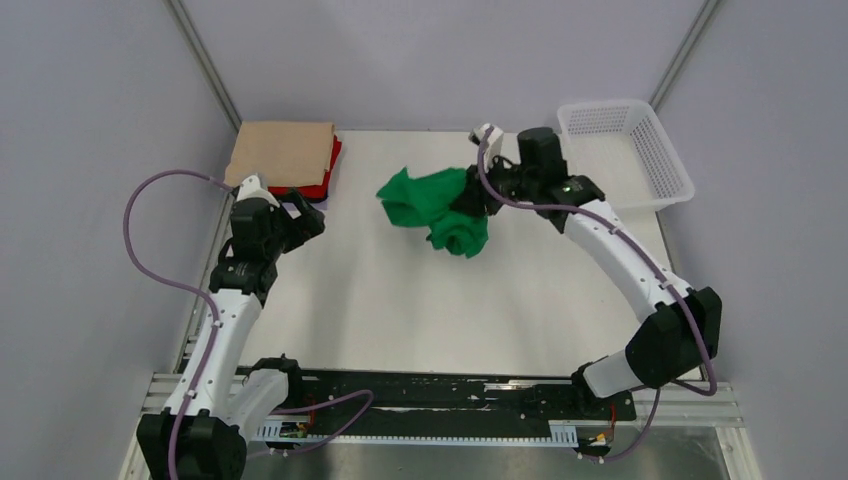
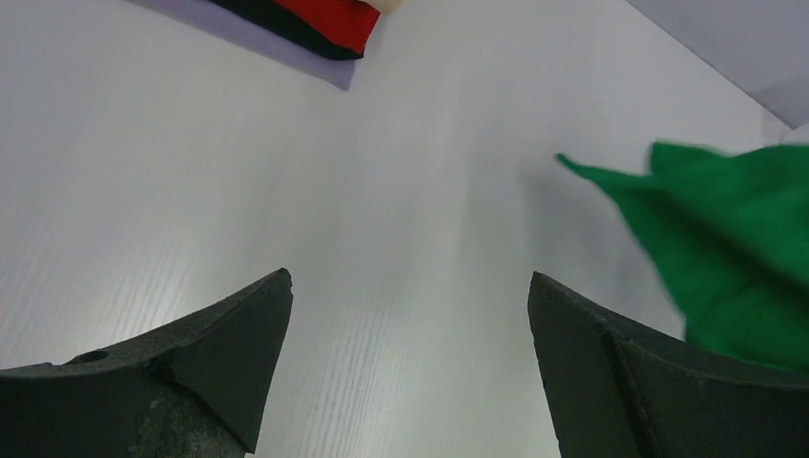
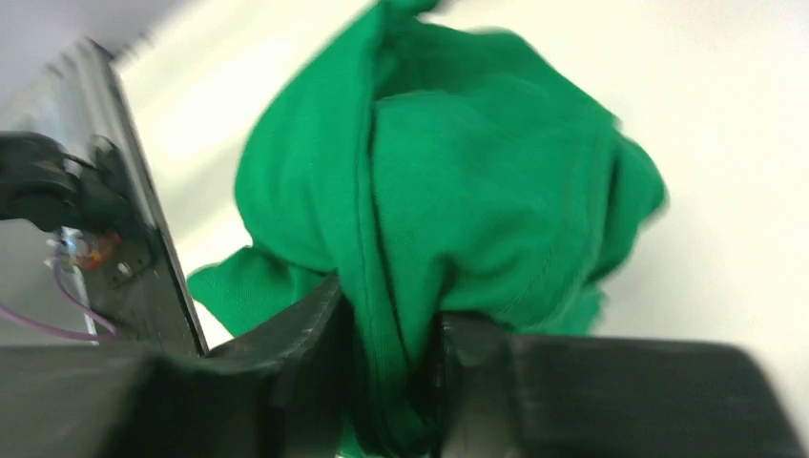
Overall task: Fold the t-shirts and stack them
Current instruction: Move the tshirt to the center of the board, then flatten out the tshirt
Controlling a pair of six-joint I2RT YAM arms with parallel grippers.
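Note:
A bright green t-shirt (image 1: pixel 440 208) hangs bunched over the middle back of the table. My right gripper (image 1: pixel 478 192) is opening on the green t-shirt (image 3: pixel 448 191), with a fold of cloth still between its fingers. The shirt's edge also shows in the left wrist view (image 2: pixel 725 248). A folded stack sits at the back left: a beige t-shirt (image 1: pixel 282 155) on top, a red one (image 1: pixel 328 168) and a dark one under it. The stack's corner shows in the left wrist view (image 2: pixel 329 19). My left gripper (image 1: pixel 305 215) is open and empty, just in front of the stack.
A white plastic mesh basket (image 1: pixel 627 152) stands at the back right corner. Grey walls close in the table at left, back and right. The black rail with cables (image 1: pixel 420 400) runs along the near edge.

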